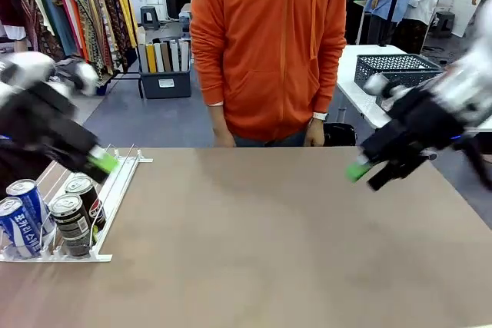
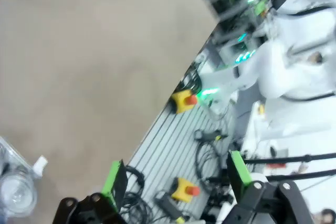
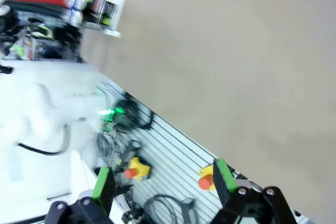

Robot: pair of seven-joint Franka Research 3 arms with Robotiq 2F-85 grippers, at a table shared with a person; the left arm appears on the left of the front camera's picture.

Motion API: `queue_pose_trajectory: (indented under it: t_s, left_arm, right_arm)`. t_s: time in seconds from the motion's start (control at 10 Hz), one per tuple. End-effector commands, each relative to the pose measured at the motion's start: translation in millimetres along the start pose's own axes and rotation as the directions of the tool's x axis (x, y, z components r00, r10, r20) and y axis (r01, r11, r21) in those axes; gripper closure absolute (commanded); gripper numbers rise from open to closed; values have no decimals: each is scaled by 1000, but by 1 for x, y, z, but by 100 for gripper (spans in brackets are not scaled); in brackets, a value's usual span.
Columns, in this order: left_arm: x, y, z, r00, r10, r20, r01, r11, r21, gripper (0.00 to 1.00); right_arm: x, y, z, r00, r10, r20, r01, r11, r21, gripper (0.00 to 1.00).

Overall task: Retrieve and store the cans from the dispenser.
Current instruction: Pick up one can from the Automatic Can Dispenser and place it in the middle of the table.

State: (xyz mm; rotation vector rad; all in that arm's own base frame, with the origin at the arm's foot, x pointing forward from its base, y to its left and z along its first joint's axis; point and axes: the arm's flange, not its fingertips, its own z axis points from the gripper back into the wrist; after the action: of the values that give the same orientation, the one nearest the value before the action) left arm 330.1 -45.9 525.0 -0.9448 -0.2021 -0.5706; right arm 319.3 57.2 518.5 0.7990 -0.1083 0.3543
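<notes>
Fingers point(image 2: 113, 178) of the left gripper point(image 1: 102, 162) were spread wide and empty above the far part of the dispenser point(image 1: 119, 190), at the table's point(image 1: 254, 243) left edge, with four cans point(image 1: 71, 220) bunched at its near end. Right of a person point(image 1: 269, 44) in an orange hoodie at the far side, the right gripper point(image 1: 359, 170) hung over the table, fingers likewise splayed and empty.

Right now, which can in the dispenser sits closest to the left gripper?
The rear dark cola can, just under the left gripper. The other dark can stands nearer the camera; the two blue-and-white cans are farther left.
</notes>
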Motion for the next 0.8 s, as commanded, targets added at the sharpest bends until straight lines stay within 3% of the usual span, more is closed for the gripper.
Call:
queue_pose_trajectory:
  t_s: [0.0,0.1,0.2,0.3,0.4,0.5,0.7]
  left_arm:
    - [-52,27,88,952,68,298,-50,997,-67,0]
    - [-86,45,117,911,111,397,-70,991,-115,0]
    - [-122,64,136,859,159,486,-88,982,-165,0]
    - [-155,84,151,796,198,572,-82,971,-222,0]
    - [-181,97,159,726,234,647,-76,962,-263,0]
    - [-197,105,161,684,243,688,-79,962,-261,0]
    - [-202,110,159,686,234,688,-96,968,-233,0]
  right_arm:
    - [-45,-54,77,957,-96,272,48,983,175,0]
    - [-78,-79,106,909,-138,393,29,962,272,0]
    - [-110,-106,125,823,-190,535,-11,937,350,0]
    - [-138,-132,134,704,-286,650,-14,909,416,0]
    - [-157,-147,135,651,-337,681,-27,885,464,0]
    - [-166,-158,132,633,-357,687,-17,881,473,0]
    - [-169,-163,126,614,-373,695,-3,880,475,0]
